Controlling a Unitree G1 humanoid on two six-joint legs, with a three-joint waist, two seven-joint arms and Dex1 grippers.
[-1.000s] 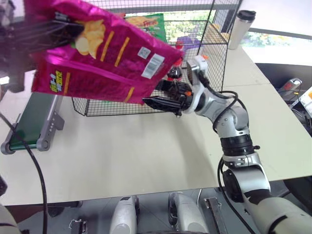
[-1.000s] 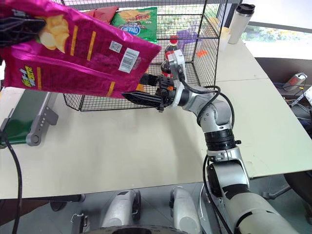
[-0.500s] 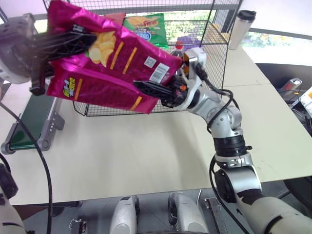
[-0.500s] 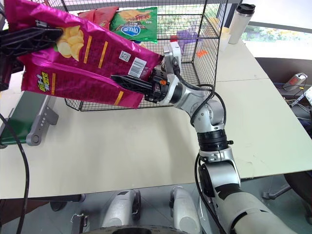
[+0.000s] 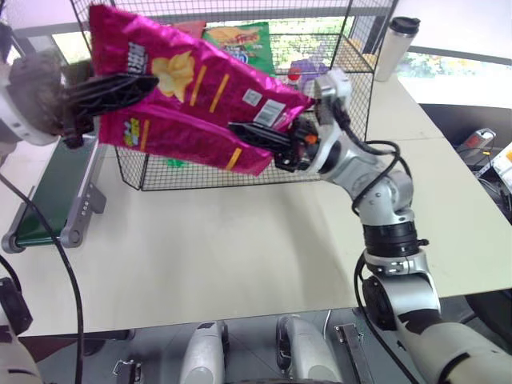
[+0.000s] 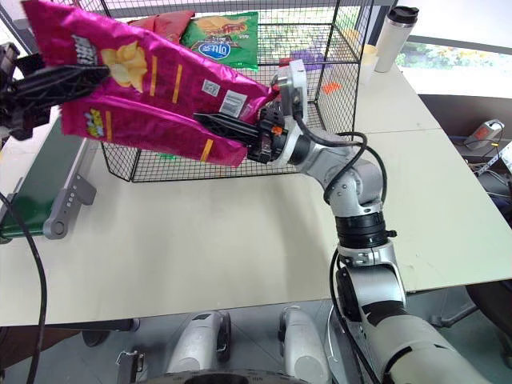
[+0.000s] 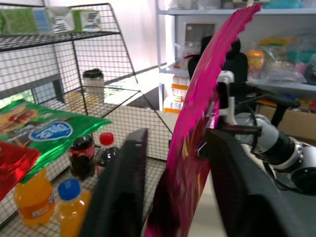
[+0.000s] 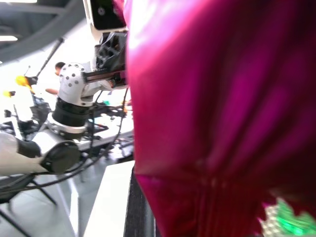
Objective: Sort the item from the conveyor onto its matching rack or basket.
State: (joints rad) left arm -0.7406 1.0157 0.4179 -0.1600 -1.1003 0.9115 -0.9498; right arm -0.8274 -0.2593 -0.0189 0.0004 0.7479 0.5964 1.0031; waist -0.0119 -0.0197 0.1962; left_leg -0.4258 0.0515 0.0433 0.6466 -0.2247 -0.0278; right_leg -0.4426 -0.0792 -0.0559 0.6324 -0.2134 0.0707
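Observation:
The item (image 5: pixel 200 88), a magenta-pink snack bag with yellow crisps on it, hangs in the air in front of the rack (image 5: pixel 356 88), a black wire-mesh cage. My right gripper (image 5: pixel 244 134) is shut on the bag's lower right corner. My left gripper (image 5: pixel 144 90) is at the bag's left end and is open; in the left wrist view its black fingers (image 7: pixel 123 187) stand apart on either side of the bag's edge (image 7: pixel 197 138). The conveyor (image 5: pixel 48 200), a dark green belt in a grey frame, lies below at the left.
A green chip bag (image 5: pixel 240 40) and a red one (image 6: pixel 164 24) lie on the rack's upper shelf. Bottles (image 7: pixel 79 158) stand on its grid floor. A steel tumbler (image 5: pixel 396 48) stands at the table's back right. The pale table (image 5: pixel 224 240) spreads in front.
My right gripper, open under the bag a second ago, has shut on its lower right corner. My left gripper has opened around the bag's left end, and that hand has come slightly lower.

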